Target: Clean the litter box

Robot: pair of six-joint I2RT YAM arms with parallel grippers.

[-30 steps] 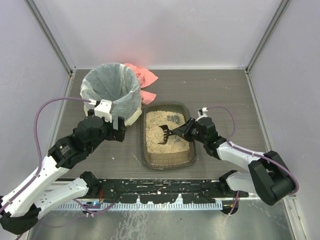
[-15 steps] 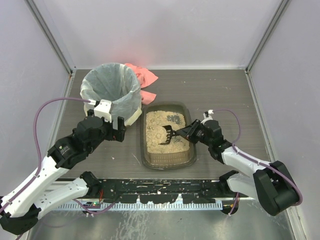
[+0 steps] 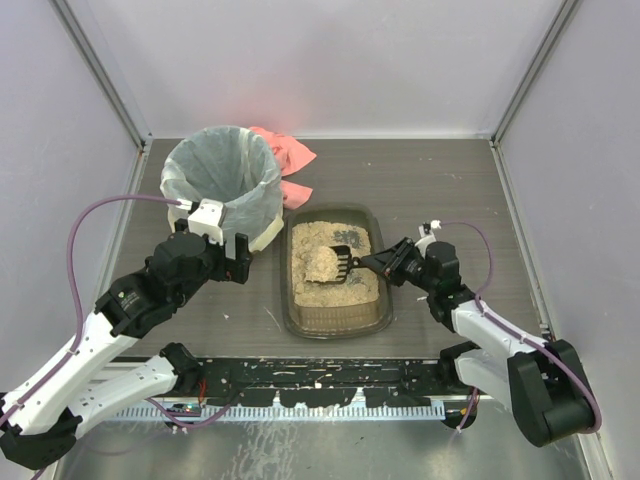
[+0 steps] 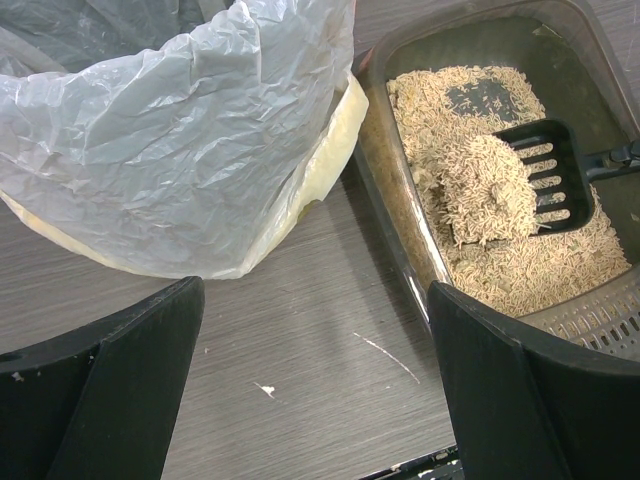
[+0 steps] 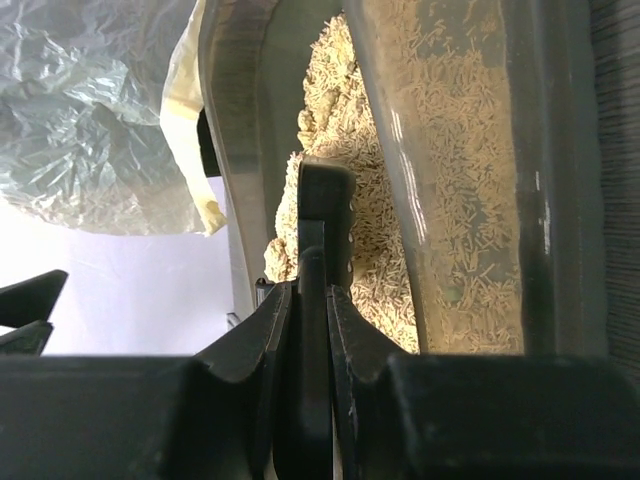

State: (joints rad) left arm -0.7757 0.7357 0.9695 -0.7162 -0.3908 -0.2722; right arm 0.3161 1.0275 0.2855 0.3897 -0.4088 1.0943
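The litter box (image 3: 335, 320), a dark smoky tray with tan litter, lies mid-table. My right gripper (image 3: 397, 263) is shut on the handle of a black slotted scoop (image 3: 345, 260), seen edge-on between the jaws in the right wrist view (image 5: 322, 200). The scoop's blade (image 4: 550, 170) is inside the tray with a heap of litter (image 4: 485, 190) on it. My left gripper (image 3: 232, 262) is open over bare table between the bin and the tray, with nothing between its fingers (image 4: 130, 380).
A round bin (image 3: 222, 180) lined with a white bag stands left of the tray, almost touching its corner. A pink cloth (image 3: 288, 150) lies behind the bin. Side walls close in the table on both sides.
My right gripper has drawn back to the right and turned the scoop, which now carries a heap of litter. The left arm has not moved.
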